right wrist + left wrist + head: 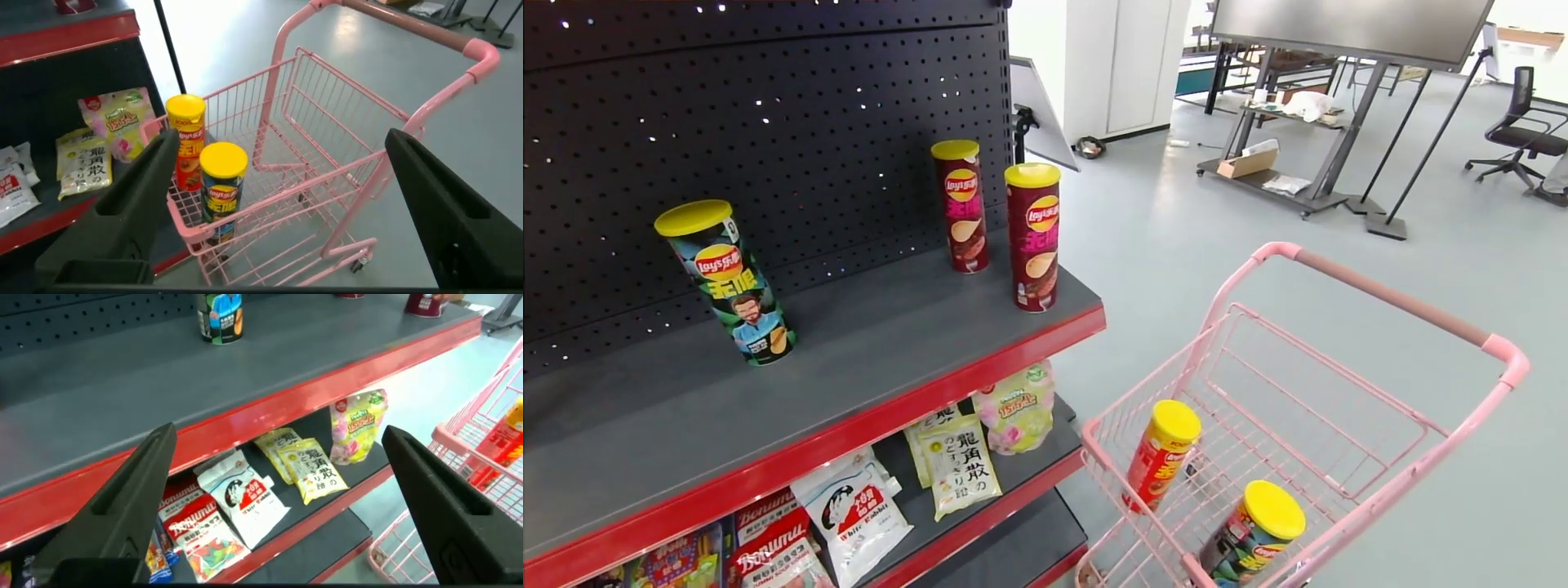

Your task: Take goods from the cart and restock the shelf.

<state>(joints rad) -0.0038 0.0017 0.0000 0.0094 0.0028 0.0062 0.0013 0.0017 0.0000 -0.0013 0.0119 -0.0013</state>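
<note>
cart (1388,296): pink wire basket on wheels, standing on the grey floor just right of the shelving.
in the cart: two cans with yellow lids, an orange can (1164,453) standing upright at the corner nearest the shelves and a dark can (1254,527) beside it.
top shelf (890,343): grey board with a red front edge, holding three upright cans.
cans on top shelf: one green can (727,282) on the left, well apart from two maroon cans (961,204) (1032,237) that stand near each other at the right end.
lower shelf (1045,445): bags propped up: one pink-and-green bag (1017,408), two overlapping pale yellow bags (960,465), one white bag (854,510), then red bags (776,539) whose count is unclear.
left gripper (278,433): fingers spread wide with nothing between them, in front of the shelves.
right gripper (282,135): fingers spread wide with nothing between them, facing the cart.
head view adds: the black pegboard (768,122) behind the top shelf.
left wrist view adds: a closer look at the bags, with the base of the green can above.
right wrist view adds: a look down into the basket, with both cans upright side by side and a cart wheel (357,263).
</note>
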